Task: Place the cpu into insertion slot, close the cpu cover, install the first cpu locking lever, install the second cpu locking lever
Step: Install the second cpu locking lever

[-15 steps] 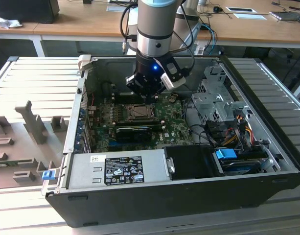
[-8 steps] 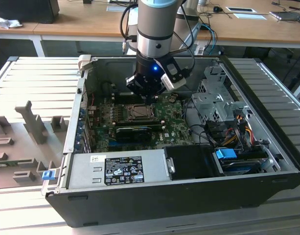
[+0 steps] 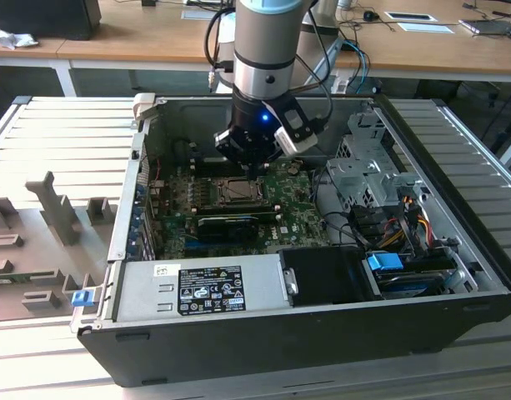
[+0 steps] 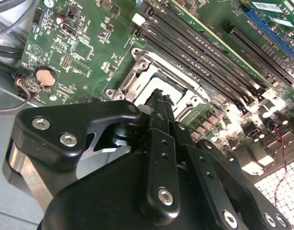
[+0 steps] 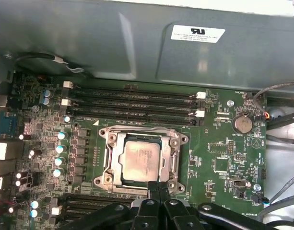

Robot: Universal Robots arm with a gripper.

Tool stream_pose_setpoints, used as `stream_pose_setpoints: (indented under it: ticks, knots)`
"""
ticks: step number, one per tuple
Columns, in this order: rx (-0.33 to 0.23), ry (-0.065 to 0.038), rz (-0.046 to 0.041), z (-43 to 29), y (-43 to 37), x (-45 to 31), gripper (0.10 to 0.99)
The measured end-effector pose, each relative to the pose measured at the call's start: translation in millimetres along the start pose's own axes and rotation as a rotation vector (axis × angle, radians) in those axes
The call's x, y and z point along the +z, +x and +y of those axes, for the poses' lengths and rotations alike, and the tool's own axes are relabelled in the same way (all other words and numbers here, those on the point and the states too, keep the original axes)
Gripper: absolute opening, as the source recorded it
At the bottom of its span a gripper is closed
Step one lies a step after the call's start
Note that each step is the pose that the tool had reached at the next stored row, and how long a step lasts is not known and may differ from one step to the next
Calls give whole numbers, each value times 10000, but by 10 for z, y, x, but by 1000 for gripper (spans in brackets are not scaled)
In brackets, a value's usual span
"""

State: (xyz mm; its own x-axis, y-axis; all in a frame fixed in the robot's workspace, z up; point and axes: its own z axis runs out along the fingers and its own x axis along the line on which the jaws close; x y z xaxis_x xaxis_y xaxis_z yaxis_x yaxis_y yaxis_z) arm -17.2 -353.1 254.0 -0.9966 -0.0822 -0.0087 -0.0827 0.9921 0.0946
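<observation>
Hanging low inside the open computer case [image 3: 455, 275], the end effector [image 5: 158, 188] had its two black fingers [image 4: 158, 108] pressed together, pinching nothing, their tips at the near edge of the socket on the green motherboard [image 5: 218, 158]. The cpu [image 5: 140, 161], a pale silvery-tan square, lay flat in the insertion slot, and the cpu cover [image 5: 119, 162] sat down around it as a thin metal frame, the chip showing through its window.

Seen in the first wrist view, the chip lay just ahead of the fingertips, toward the memory slots [image 5: 132, 99], whose long axes ran across the line of the fingers. In the second wrist view the closed tips stood over the socket's rim, beside the chip and not on it; whether they touched the frame I cannot tell. The state of the locking levers could not be made out.

As for writing, a white label [image 5: 197, 33] sat on the grey case wall, and another printed label [image 3: 209, 289] lay on the power supply [image 3: 147, 292] in the exterior view. Faint markings crossed the chip's lid, too small to read.
</observation>
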Motion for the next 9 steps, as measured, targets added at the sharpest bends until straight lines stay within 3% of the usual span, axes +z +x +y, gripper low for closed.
stream_pose_setpoints:
  ticks: [9]
  knots:
    - [1,-3,-3,-87,30,13,106]
